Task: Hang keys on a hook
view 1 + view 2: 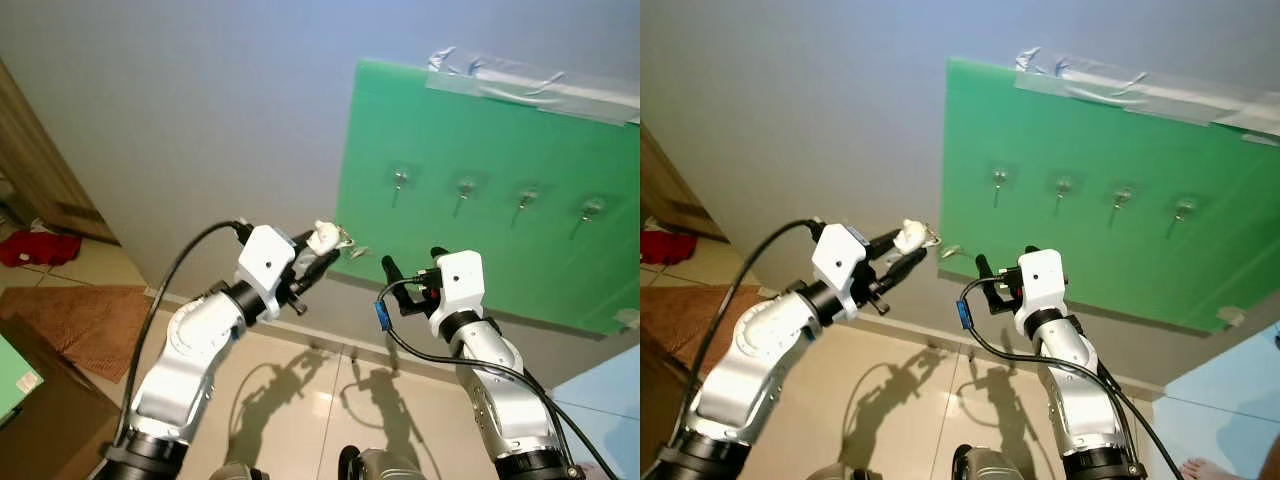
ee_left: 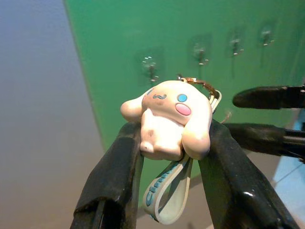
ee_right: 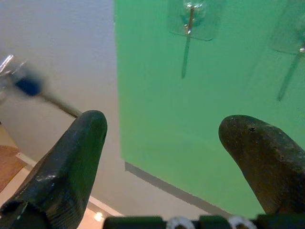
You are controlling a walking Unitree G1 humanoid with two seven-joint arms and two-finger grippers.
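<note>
My left gripper (image 1: pixel 322 250) is shut on a white dog-figure keychain (image 2: pixel 167 117) with a pale green strap and a metal ring (image 2: pixel 202 86) at its top. It is raised in front of the lower left corner of a green board (image 1: pixel 490 160) taped to the wall. Several clear stick-on hooks sit in a row on the board; the leftmost hook (image 1: pixel 399 180) is above and right of the keychain, apart from it. My right gripper (image 1: pixel 410 268) is open beside it, below the hooks, holding nothing.
Grey tape (image 1: pixel 530 88) holds the board's top edge. A brown mat (image 1: pixel 90 320) and red cloth (image 1: pixel 38 246) lie on the tiled floor at left. A light blue surface (image 1: pixel 610 400) is at lower right, with a person's toes (image 1: pixel 1210 468) near it.
</note>
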